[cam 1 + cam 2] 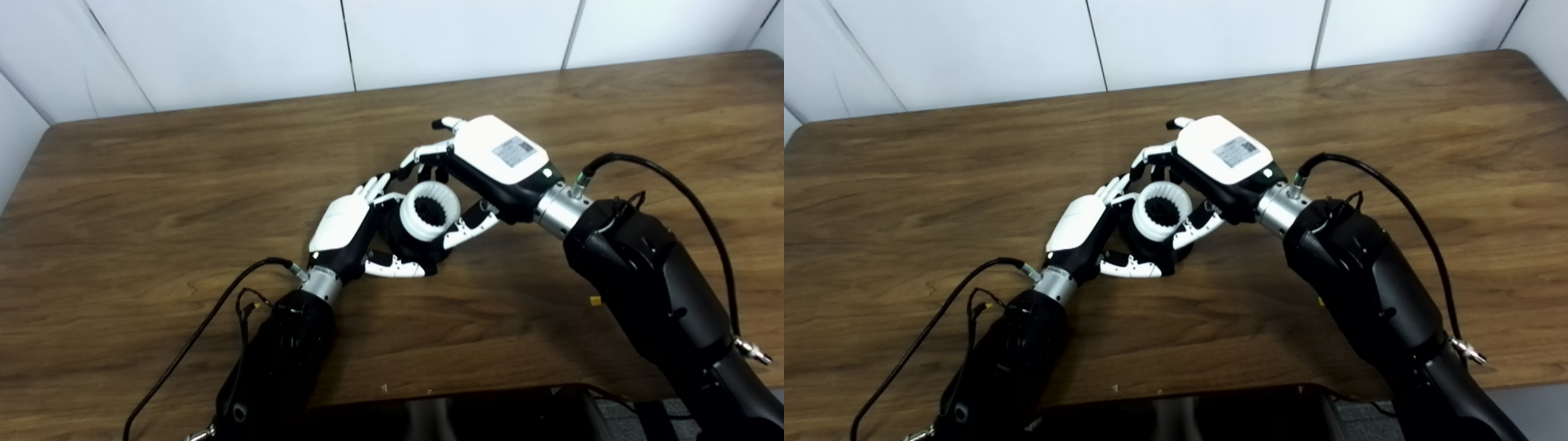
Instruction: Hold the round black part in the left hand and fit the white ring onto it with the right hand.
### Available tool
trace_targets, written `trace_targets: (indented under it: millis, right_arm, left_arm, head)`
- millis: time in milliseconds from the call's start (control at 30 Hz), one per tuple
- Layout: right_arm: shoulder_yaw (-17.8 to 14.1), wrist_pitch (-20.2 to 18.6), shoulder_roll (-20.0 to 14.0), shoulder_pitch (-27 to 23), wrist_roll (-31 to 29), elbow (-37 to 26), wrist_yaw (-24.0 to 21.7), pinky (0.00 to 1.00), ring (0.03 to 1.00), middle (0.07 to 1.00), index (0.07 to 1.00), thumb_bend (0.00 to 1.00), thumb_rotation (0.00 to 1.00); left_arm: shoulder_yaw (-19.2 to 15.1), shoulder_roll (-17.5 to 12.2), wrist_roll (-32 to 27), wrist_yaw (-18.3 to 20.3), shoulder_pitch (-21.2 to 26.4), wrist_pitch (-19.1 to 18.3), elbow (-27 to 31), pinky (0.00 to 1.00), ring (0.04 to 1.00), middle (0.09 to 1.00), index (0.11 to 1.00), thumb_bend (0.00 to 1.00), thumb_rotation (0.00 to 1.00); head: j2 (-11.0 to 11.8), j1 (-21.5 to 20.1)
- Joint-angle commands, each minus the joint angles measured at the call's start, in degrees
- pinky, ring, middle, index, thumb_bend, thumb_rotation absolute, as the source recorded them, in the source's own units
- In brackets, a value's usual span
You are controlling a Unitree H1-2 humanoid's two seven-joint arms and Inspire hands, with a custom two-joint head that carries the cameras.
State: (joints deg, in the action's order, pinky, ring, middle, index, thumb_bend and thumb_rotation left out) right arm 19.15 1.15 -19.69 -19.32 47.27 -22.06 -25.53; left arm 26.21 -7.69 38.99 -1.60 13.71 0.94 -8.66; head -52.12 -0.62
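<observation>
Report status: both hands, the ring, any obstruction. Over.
Left hand shut on round black part. Right hand shut on white ring, ring against the part. Nothing in the way.

Grey printed label on the right hand, its text too small to read.

You could see little of the round black part: the left hand wrapped it and the white ring covered its near face. The ring's far edge hid some of the right hand's fingertips, so its grip there was unclear. Both arms were cut off at the bottom edge
</observation>
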Motion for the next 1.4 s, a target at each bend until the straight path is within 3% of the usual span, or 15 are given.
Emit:
trace_targets:
  millis: [0,333,1367]
  right_arm:
    - [-0.23,1.80,0.48,-1.46,0.30,-0.47,1.86,0.87,0.526,0.559,0.689,0.70,0.23]
    - [0.51,3.53,1.05,-2.06,0.66,2.54,2.42,0.84,0.520,0.550,0.686,0.70,0.25]
    - [-0.11,2.68,0.10,-4.89,1.22,6.54,1.61,0.88,0.531,0.564,0.702,0.68,0.24]
  left_arm:
    - [2.09,1.24,0.63,2.44,-0.65,-0.34,-1.30,0.98,1.000,1.000,0.708,1.00,0.37]
    - [2.30,1.21,0.30,2.32,-0.66,-0.10,-1.39,0.98,1.000,1.000,0.708,1.00,0.37]
    - [2.20,0.75,0.79,3.40,-0.80,-1.14,0.20,0.98,1.000,1.000,0.719,1.00,0.44]
  head:
    - [-0.08,-0.03]
    - [-0.22,0.18]
    - [-0.49,-0.28]
